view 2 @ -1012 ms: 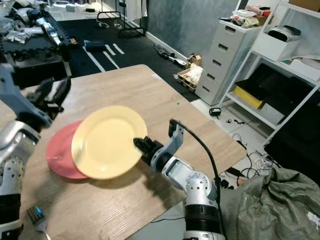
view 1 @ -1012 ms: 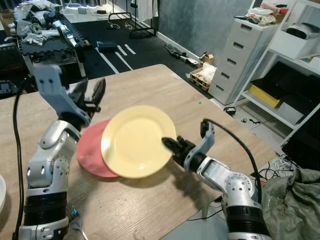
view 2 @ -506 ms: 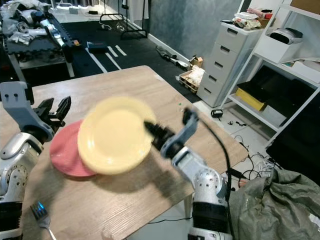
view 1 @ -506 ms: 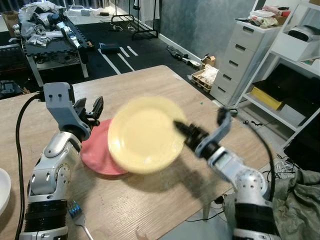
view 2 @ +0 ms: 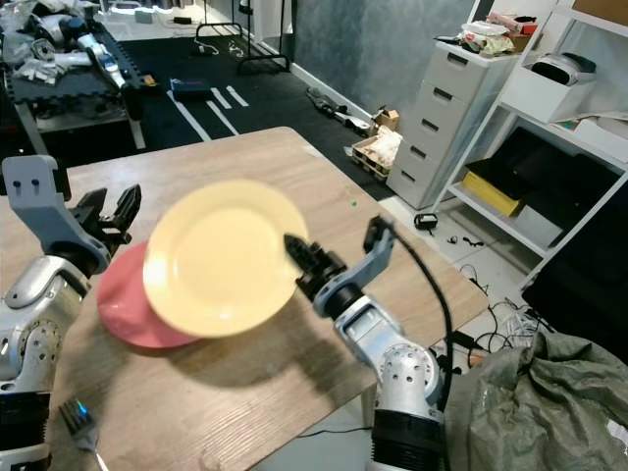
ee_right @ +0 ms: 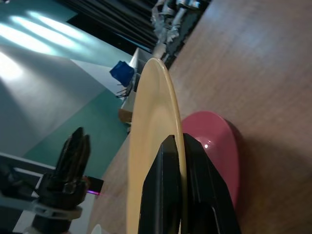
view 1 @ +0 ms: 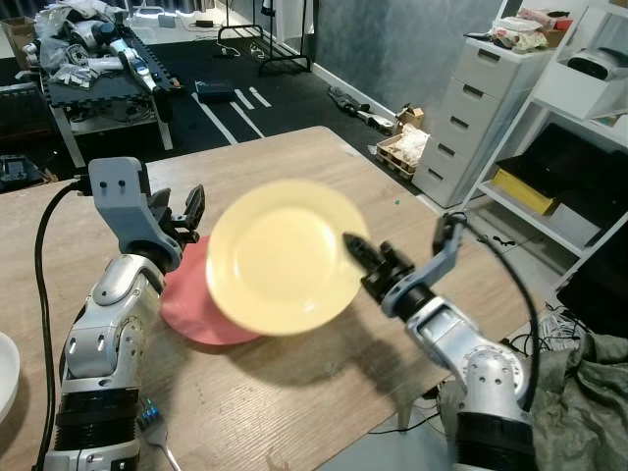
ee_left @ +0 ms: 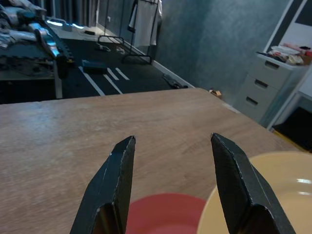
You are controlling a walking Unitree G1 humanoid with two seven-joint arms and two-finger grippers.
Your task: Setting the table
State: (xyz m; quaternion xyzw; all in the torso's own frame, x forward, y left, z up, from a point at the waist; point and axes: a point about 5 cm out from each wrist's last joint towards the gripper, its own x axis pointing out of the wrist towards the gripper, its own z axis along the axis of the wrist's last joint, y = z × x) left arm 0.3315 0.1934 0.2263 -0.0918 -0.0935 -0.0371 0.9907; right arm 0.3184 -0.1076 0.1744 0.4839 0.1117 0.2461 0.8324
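Raised since a second ago, yellow plate sits clamped at its 3 o'clock rim by right hand, above pink plate on table; left hand, fingers apart, at 9 o'clock.

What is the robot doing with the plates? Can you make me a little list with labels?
held thing: yellow plate, lifted off the table and tilted
who holds it: right gripper, pinching the plate's rim
other hand: left gripper, fingers apart, holding nothing, above the red plate's far edge
still lying down: red plate, flat on the wooden table, partly behind the yellow plate
also on the table: fork near the front edge
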